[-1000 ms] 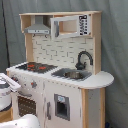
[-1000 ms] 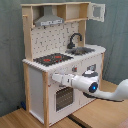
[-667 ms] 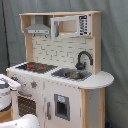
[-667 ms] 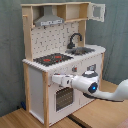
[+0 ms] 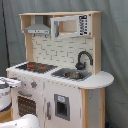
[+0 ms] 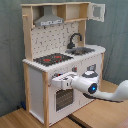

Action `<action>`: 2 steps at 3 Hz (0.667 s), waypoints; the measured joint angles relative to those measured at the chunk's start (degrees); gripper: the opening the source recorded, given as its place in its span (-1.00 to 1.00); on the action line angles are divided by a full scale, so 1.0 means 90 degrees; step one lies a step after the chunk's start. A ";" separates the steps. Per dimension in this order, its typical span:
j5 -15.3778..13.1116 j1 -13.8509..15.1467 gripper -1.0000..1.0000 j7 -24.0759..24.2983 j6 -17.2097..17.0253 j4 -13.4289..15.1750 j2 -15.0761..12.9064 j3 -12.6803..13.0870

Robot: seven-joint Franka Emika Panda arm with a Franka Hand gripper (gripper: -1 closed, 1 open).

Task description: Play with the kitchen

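Note:
The kitchen is a white and light-wood toy unit, seen in both exterior views. On its counter are a black hob with red rings, a sink and a black faucet, under a grey hood. In the second exterior view my white arm reaches in from the lower right. My gripper is pressed against the kitchen's front, just above the oven door and below the hob. In the first exterior view only part of the arm shows at the left edge.
An upper cupboard door stands open at the top right. A grey curtain hangs behind the kitchen. It stands on a wooden tabletop. A rounded white arm part fills the first exterior view's bottom left.

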State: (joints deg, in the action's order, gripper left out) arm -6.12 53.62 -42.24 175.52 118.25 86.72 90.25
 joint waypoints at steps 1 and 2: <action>-0.0057 -0.0002 -1.00 -0.0664 -0.0003 0.0000 0.0000 -0.0006; -0.0258 -0.0003 -1.00 -0.1281 -0.0003 -0.0002 0.0000 -0.0027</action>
State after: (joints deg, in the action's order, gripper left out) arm -8.44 53.60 -53.76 175.50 118.23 86.72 90.01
